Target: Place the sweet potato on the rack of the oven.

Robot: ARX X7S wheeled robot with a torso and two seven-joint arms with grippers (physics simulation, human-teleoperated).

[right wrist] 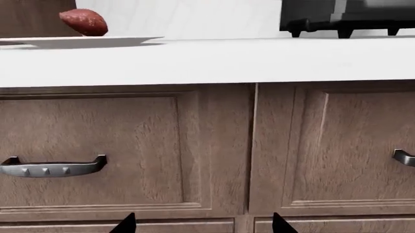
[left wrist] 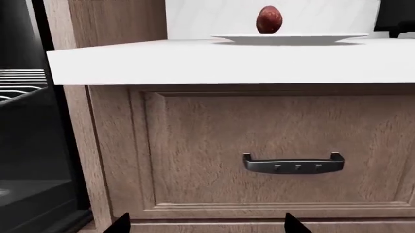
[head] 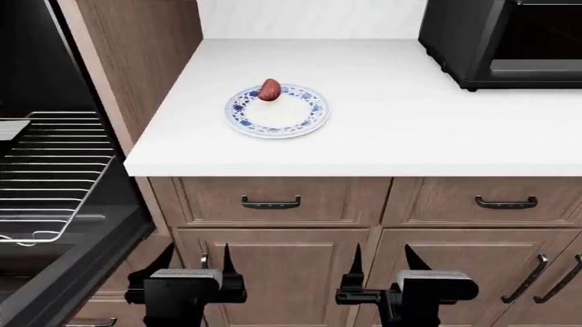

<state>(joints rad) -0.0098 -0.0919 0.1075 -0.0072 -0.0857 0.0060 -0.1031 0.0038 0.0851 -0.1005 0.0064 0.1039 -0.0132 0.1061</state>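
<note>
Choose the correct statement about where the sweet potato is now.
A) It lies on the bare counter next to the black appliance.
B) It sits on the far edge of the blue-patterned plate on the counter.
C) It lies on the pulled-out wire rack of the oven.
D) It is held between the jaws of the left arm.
B: the sweet potato rests on the far rim of the plate on the counter; the rack holds no sweet potato.

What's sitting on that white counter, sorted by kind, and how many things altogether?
Reddish-brown sweet potato: 1
Round blue-patterned white plate, under the sweet potato: 1
Black boxy countertop appliance with a glass door, partly cut off at the head view's edge: 1
Total: 3
</note>
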